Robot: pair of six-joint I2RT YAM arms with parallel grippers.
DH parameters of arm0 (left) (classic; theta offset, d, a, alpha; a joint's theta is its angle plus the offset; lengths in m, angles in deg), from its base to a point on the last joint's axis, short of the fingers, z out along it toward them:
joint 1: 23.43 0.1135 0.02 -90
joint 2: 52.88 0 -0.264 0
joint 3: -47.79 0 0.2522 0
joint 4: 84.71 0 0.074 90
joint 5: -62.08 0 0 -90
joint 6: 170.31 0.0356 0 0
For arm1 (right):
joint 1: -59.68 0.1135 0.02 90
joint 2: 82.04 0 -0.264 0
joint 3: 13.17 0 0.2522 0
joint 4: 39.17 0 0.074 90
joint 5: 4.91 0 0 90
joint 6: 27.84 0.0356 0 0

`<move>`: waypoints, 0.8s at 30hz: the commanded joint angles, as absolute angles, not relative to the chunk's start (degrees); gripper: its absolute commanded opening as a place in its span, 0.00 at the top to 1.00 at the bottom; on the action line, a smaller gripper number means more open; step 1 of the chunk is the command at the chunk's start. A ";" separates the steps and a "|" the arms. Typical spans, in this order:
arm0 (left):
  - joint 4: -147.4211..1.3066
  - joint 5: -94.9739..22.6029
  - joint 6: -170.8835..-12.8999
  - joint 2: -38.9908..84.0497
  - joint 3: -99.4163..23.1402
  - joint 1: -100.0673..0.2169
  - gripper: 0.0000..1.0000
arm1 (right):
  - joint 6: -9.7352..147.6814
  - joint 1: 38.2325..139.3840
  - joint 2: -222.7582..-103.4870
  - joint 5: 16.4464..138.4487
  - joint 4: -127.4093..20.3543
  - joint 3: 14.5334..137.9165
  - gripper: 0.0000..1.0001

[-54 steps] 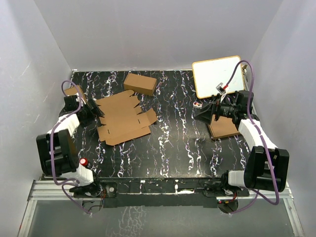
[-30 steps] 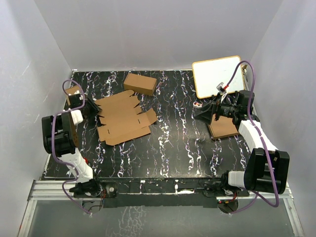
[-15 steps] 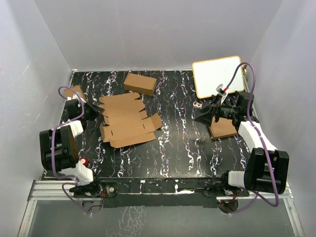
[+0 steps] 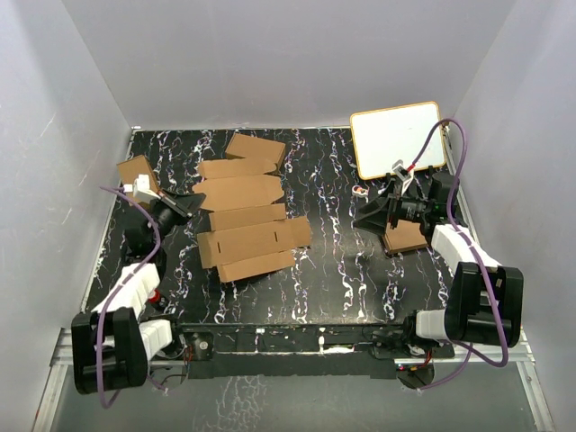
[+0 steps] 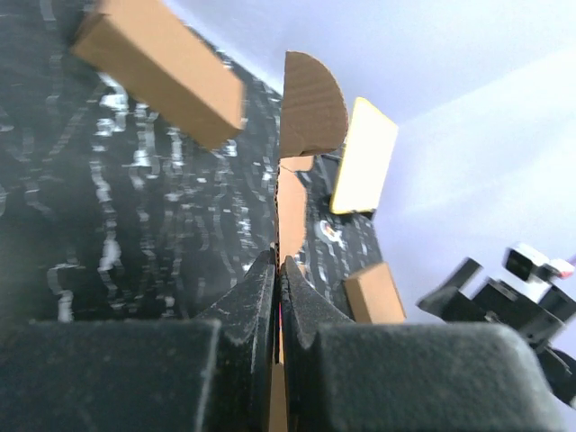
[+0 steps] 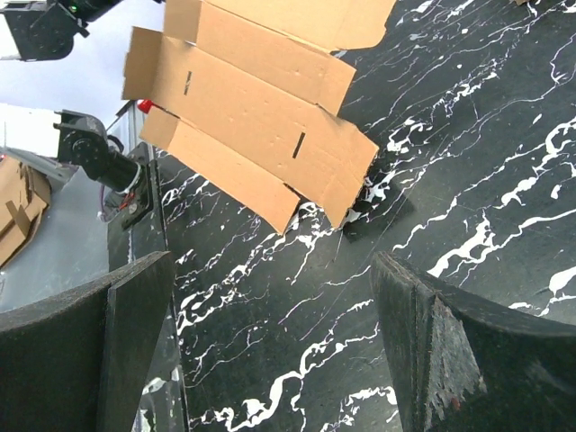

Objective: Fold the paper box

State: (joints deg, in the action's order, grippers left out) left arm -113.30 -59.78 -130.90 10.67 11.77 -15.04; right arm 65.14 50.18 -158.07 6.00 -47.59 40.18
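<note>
Two things have changed in the last moments. First, the left gripper (image 4: 183,208) has closed: a second ago its jaws were still coming together at the left edge of the paper box (image 4: 247,216), and now they pinch this edge firmly. In the left wrist view the cardboard passes between the two closed jaws, seen from its thin side, with a rounded tab at its far end.

Second, the paper box has moved. Before, it lay more to the left and turned at an angle. Now it is shifted toward the middle of the worktop (image 4: 333,261) and its long panels run almost across. It is a wide flat sheet with flaps and slits, not yet folded. Its far end partly covers a small carton (image 4: 261,144), and a second carton (image 4: 135,171) stands near the left wall. From the shadow in the right wrist view its near corner seems a little raised, but I cannot say this for sure.

The right gripper (image 4: 367,216) has not changed: it hangs wide open and empty beside the pile of sheets (image 4: 407,237), well apart from the paper box.

For the task, I judge that the sheet is now secured and brought nearer to the right arm, but no crease is bent yet.
</note>
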 commanded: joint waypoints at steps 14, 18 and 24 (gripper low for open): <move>-120.29 -48.46 -134.56 -3.87 15.32 -32.11 1.00 | 58.12 55.01 -160.87 14.75 -48.02 40.20 0.00; -121.38 -48.91 -135.26 -4.65 15.55 -33.14 1.00 | 58.01 56.15 -162.07 15.78 -47.20 39.97 0.00; -121.66 -50.15 -136.10 -6.44 15.40 -33.85 1.00 | 56.99 58.90 -165.97 18.18 -46.85 40.59 0.00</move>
